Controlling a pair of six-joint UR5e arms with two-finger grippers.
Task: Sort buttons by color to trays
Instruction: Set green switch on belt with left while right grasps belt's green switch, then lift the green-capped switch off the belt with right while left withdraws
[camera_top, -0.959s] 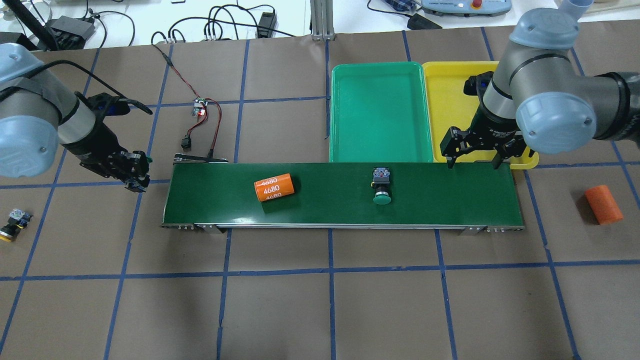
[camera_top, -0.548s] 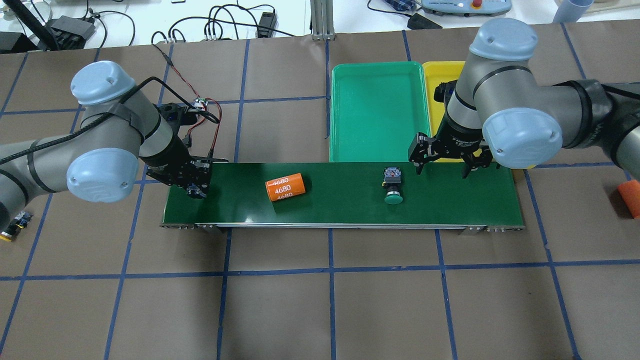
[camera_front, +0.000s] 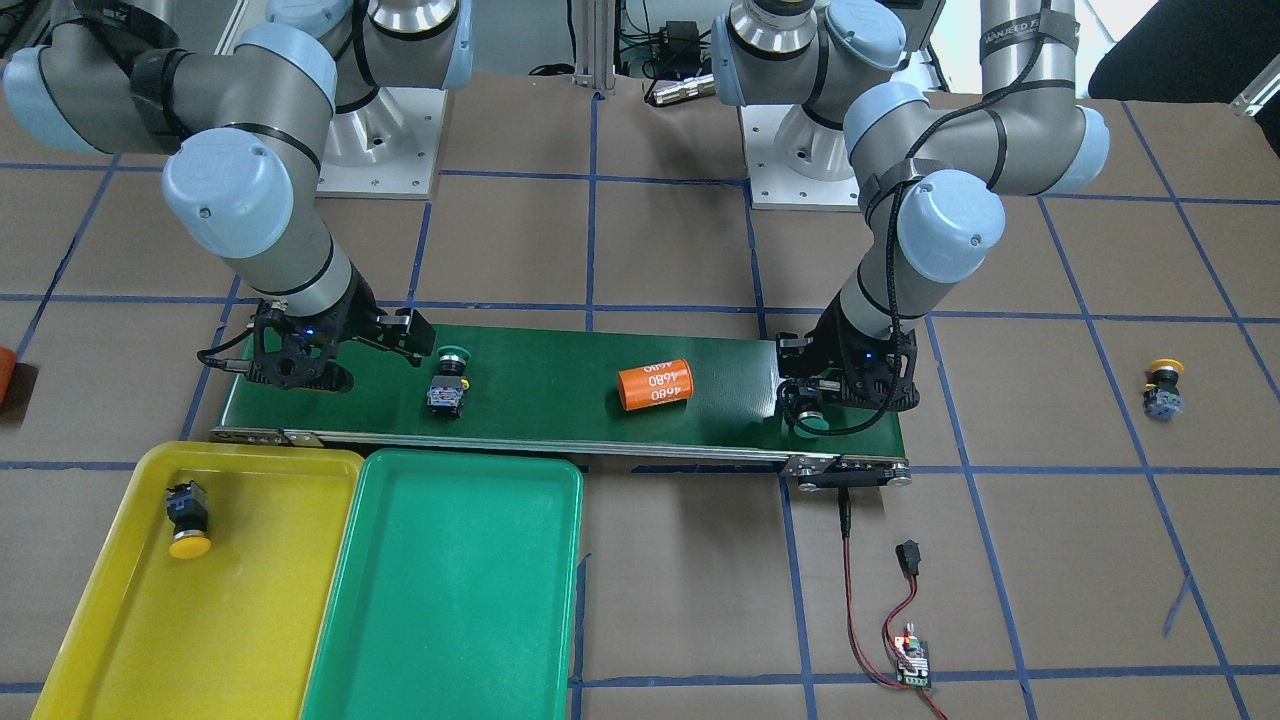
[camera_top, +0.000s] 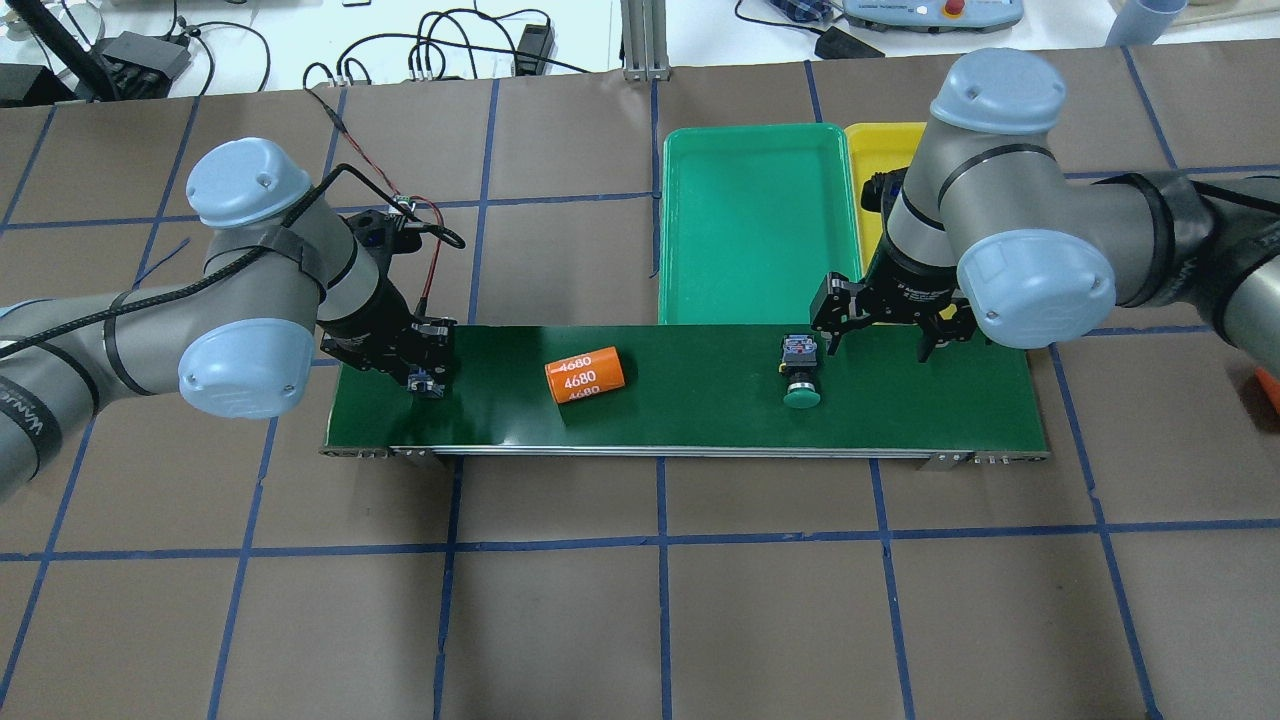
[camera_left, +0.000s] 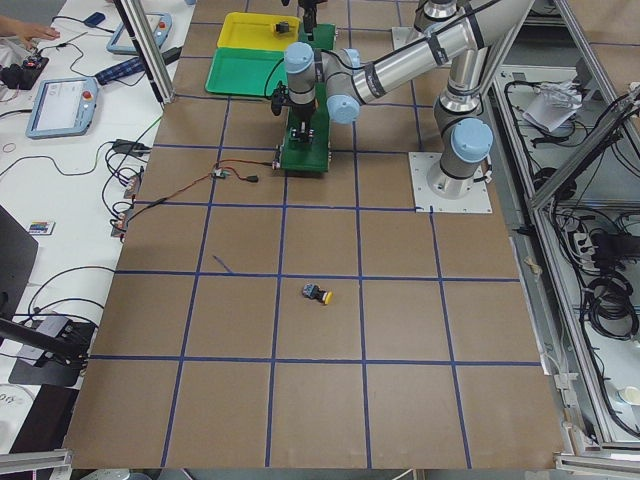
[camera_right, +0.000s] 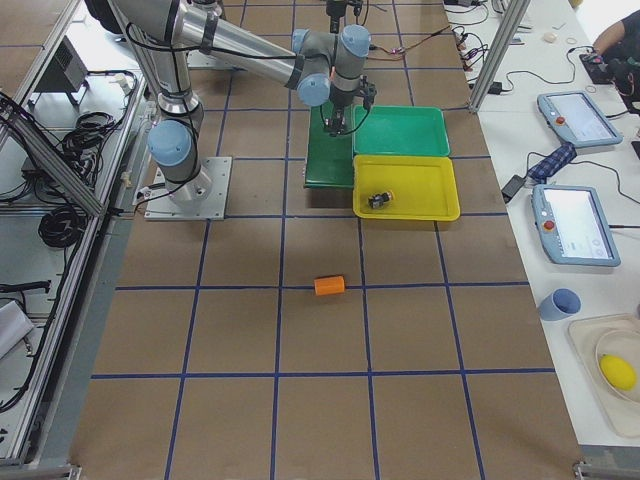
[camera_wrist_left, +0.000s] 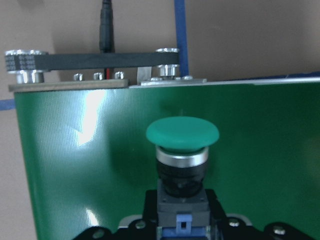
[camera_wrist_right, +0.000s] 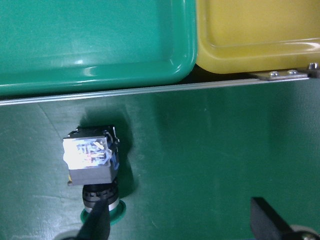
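Four buttons, two trays: green button (camera_wrist_left: 182, 134) being released by left fingers (camera_wrist_left: 214, 207) on belt (camera_front: 560, 390); second green button (camera_top: 800, 372) on belt beside open right fingers (camera_wrist_right: 267, 220); yellow button (camera_front: 186, 518) in yellow tray (camera_front: 120, 640); other yellow button (camera_front: 1163, 388) on bench (camera_front: 1050, 560); green tray (camera_front: 450, 600) alongside.

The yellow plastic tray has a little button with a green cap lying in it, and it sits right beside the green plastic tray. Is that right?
Not quite. The small push button lying in the yellow plastic tray has a yellow cap, not a green one. The exterior front-facing view shows this plainly. The rest is right: that tray sits right beside the green plastic tray.
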